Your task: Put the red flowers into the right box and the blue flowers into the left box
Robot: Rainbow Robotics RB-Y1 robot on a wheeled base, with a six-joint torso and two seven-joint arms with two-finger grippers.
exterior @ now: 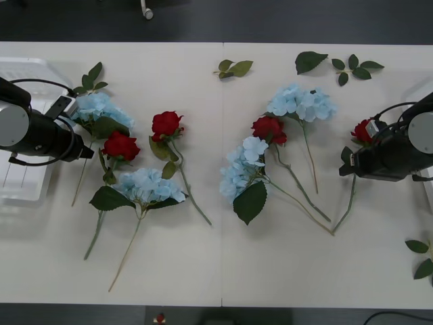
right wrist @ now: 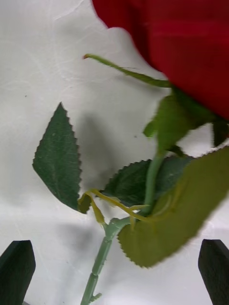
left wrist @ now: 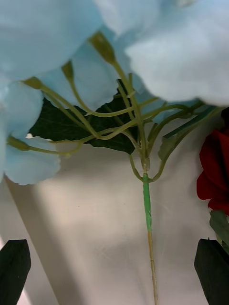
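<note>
Several red flowers lie on the white table: two at the left, one in the middle and one at the right. Blue flowers lie among them. My left gripper stands open over the stem of the far-left blue flower. Beside the left arm sits the left box, a translucent bin. My right gripper is open astride the stem of the right red rose. A pale rim at the far right looks like the right box.
Loose green leaf sprigs lie along the table's back and at the front right. Long stems cross the middle of the table. The front strip of the table holds bare room.
</note>
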